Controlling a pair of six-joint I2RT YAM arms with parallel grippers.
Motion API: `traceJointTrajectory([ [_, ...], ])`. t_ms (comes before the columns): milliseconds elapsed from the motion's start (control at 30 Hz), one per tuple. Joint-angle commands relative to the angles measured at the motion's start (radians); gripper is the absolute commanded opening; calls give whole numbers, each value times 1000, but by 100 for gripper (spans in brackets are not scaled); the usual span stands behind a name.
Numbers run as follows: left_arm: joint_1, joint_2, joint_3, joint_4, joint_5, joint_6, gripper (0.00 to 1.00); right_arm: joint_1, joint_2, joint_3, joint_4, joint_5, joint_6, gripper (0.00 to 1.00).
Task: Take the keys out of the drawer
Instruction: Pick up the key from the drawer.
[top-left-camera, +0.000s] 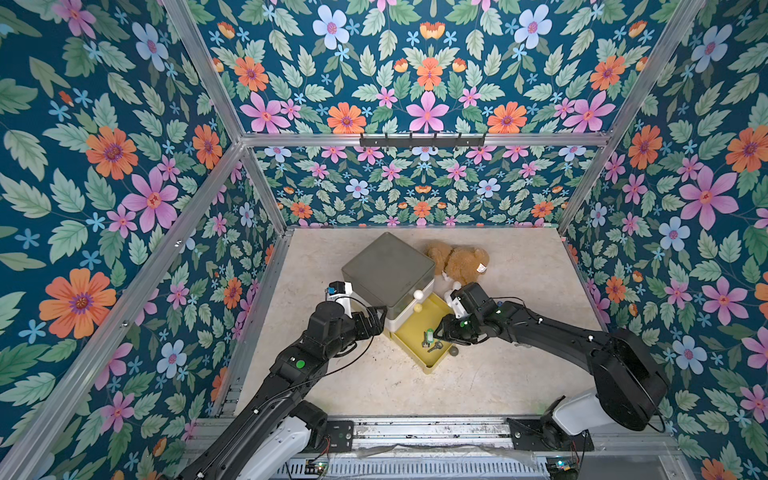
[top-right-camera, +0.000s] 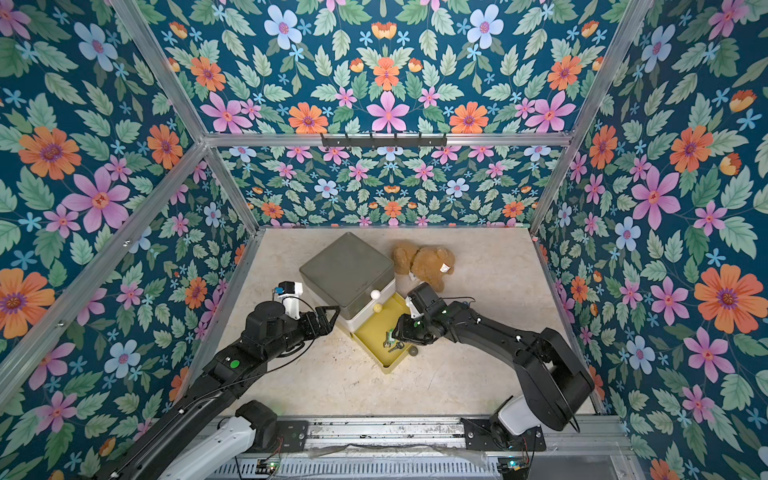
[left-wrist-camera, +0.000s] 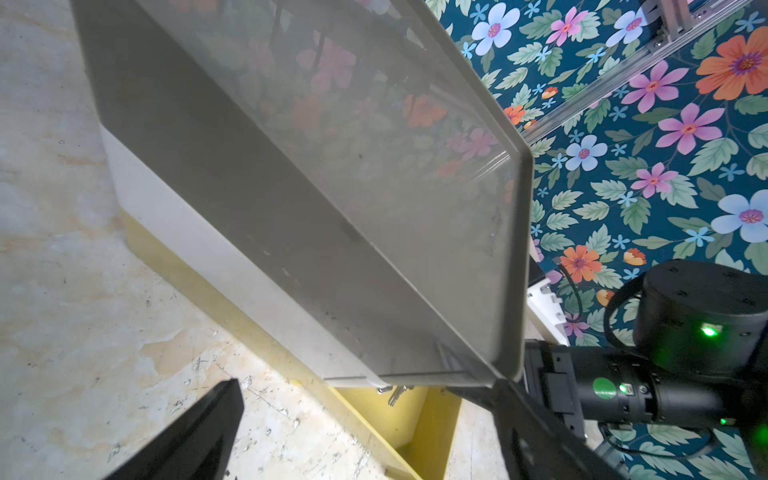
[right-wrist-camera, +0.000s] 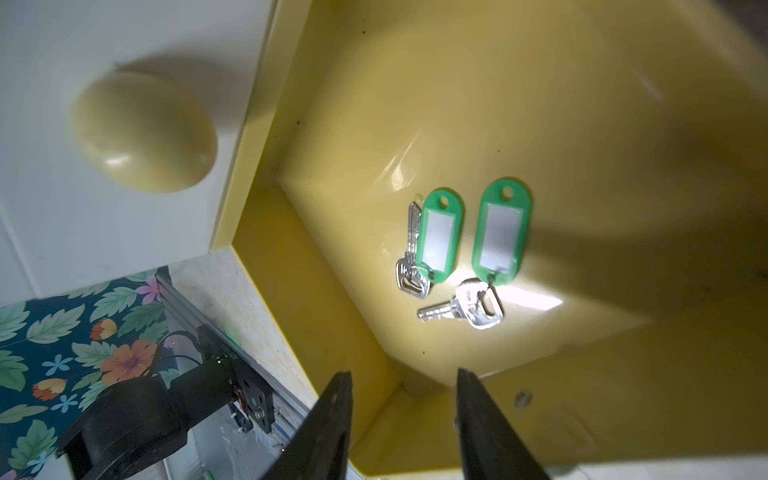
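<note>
Two green-tagged keys (right-wrist-camera: 437, 239) are lying side by side on the floor of the pulled-out yellow drawer (right-wrist-camera: 498, 104). The right gripper (right-wrist-camera: 403, 372) is hovering over the drawer close to them, jaws parted and grasping nothing. The left gripper (top-left-camera: 375, 318) is sitting at the near left corner of the drawer cabinet (top-left-camera: 386, 264), jaws spread wide, released. A teddy bear (top-left-camera: 457, 259) is lying beside the cabinet.

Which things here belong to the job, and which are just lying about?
Job: keys, yellow drawer, cabinet, right gripper with open jaws over the drawer.
Lying about: teddy bear, hook rack on the back wall.
</note>
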Motion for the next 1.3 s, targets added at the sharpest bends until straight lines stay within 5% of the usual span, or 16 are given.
traceJointTrajectory([
  [0, 1, 5, 1, -7, -13, 23, 99, 5, 56, 35, 23, 24, 10, 45],
  [500, 1, -41, 9, -69, -36, 33, 99, 5, 243, 204, -145, 194, -25, 40],
  [1267, 1, -68, 37, -137, -70, 15, 99, 5, 390, 347, -106, 188, -77, 40],
])
